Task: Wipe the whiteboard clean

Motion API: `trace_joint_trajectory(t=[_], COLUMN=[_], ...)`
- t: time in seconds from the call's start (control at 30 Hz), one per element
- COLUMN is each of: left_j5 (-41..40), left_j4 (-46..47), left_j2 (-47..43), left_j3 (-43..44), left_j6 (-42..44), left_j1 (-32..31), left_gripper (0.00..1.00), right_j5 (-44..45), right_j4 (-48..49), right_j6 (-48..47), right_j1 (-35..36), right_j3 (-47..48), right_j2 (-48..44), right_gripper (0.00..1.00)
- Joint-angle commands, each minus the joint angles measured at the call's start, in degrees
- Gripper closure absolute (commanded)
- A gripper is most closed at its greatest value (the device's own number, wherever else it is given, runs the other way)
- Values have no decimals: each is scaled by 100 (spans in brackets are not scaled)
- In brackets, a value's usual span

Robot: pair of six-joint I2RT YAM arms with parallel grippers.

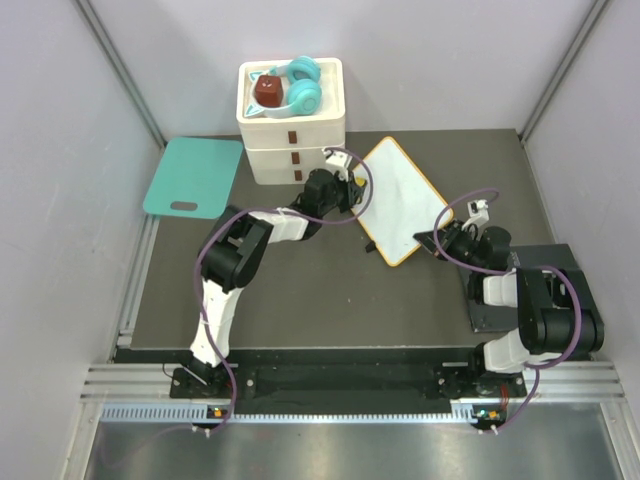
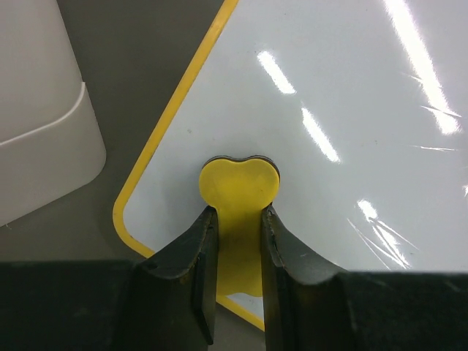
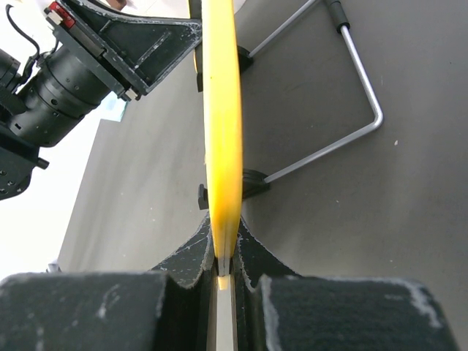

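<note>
Pale grey walls [image 1: 45, 150] closing in on three sides, metal posts [image 1: 122, 72] running up the back corners. Dark grey counter [image 1: 330, 300] sitting in the middle, silver rail [image 1: 120, 385] lying along its near edge. Soft even light falling everywhere.

In the left wrist view the whiteboard [image 2: 351, 146] runs off the top and right edges, and the yellow eraser [image 2: 240, 186] is half hidden between the fingers of the left gripper [image 2: 238, 213]. The right wrist view shows the board only edge-on, so its face is unseen. From above, the right arm [image 1: 530, 310] covers part of the dark pad [image 1: 555, 256].
</note>
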Motion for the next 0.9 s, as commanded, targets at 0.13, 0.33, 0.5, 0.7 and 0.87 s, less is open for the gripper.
trace_joint_trajectory(t=[0.13, 0.33, 0.5, 0.7, 0.87], left_j5=[157, 246, 44, -194, -80], left_j4=[-943, -1233, -1197, -1585, -1777], left_j2=[86, 147, 287, 692, 815], left_j3=[67, 137, 636, 1656, 1930], left_j6=[-11, -108, -21, 200, 164], left_j1=[162, 171, 171, 197, 250], left_gripper=[100, 100, 100, 100, 100], right_j5=[-164, -182, -190, -190, -208], right_j4=[319, 407, 416, 389, 389], right_j6=[-196, -161, -152, -161, -170], right_j1=[-66, -66, -66, -75, -66], right_j3=[-97, -123, -123, -123, -123], right_j2=[-121, -112, -112, -130, -121], right_gripper=[100, 100, 100, 100, 100])
